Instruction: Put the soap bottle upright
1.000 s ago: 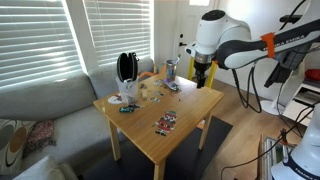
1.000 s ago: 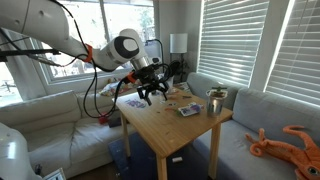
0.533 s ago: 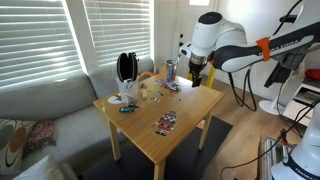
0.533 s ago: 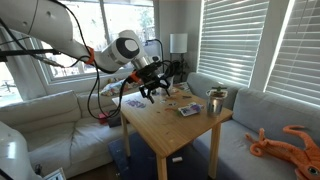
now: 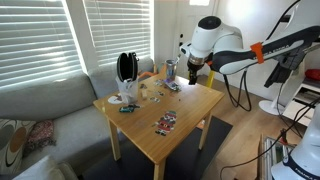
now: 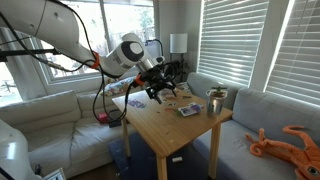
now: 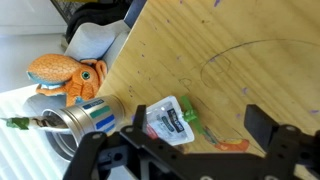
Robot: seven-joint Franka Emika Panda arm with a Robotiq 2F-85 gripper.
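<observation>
I cannot make out the slim dark grey-blue soap bottle in any view. My gripper [image 7: 200, 125] is open and empty. It hovers over the wooden table [image 7: 250, 50], above a white pouch with a green cap [image 7: 170, 120]. In one exterior view the gripper [image 5: 193, 72] [image 6: 160, 88] hangs over the table's far corner, beside the taller grey cylindrical container [image 5: 171, 68] [image 7: 75, 118], which stands upright.
An orange octopus toy [image 7: 65, 75] lies beyond the table edge by the container. A black fan-shaped object [image 5: 126, 68] and a white item [image 5: 128, 93] stand on the table, with a flat packet [image 5: 166, 122] and a metal cup [image 6: 215, 100]. Sofas flank the table.
My gripper has moved a little across the table corner toward the grey container. Nothing on the table has moved.
</observation>
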